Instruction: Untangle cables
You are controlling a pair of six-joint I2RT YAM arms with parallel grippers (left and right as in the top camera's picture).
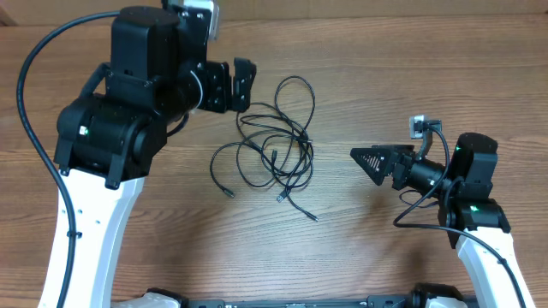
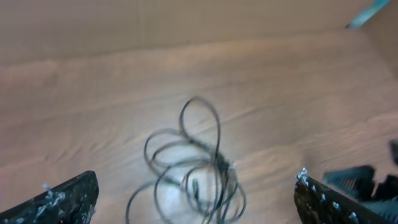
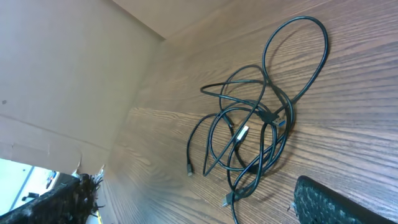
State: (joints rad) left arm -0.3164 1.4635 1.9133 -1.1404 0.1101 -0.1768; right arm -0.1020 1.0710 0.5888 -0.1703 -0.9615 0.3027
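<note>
Near the middle of the table [image 1: 360,265], a little toward its far side, lie the cables [image 1: 276,147]: thin black cords heaped in loose, overlapping loops. 1 long loop reaches toward the far edge, and several plug ends [image 1: 280,198] trail out on the near side. Nothing lifts them; every strand rests on the wood. The crossings bunch in the right half of the heap, where the right wrist view shows a silver plug [image 3: 241,132] caught among the strands, so the tangle looks far from undone.

Just left of the heap, on its far side, hangs the left pincer [image 1: 233,85], clear of the cords. Its fingers are spread wide with nothing between them, and its own blurred view frames the heap between the 2 tips. Well apart on the right, the right pincer [image 1: 364,158] points left at the heap, well above the table, also spread wide and empty.

With 1 arm on each side, the 2 could pull strands in opposite directions, which is probably why they flank the heap. The next move likely calls for choosing a free end or the outer loop rather than the dense crossing. A grab into the middle could catch 2 cords at once and tighten the knot.
</note>
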